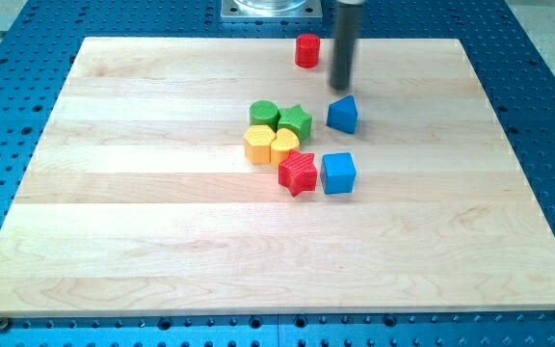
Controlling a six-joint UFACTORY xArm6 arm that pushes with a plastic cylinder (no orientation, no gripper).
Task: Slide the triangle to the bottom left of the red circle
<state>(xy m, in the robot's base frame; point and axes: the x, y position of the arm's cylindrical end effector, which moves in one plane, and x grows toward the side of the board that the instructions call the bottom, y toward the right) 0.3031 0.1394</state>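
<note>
The blue triangle [343, 114] lies right of the board's middle, toward the view's top. The red circle [306, 50] stands near the top edge, up and to the left of the triangle. My tip [340, 88] is at the end of the dark rod, just above the triangle's top edge in the view, close to it or touching; I cannot tell which. The tip is below and to the right of the red circle.
A cluster lies left of the triangle: green circle [264, 115], green star [296, 120], yellow hexagon [257, 144], yellow heart [284, 146], red star [299, 173]. A blue cube [338, 173] lies below the triangle. The wooden board [114, 241] sits on a blue perforated table.
</note>
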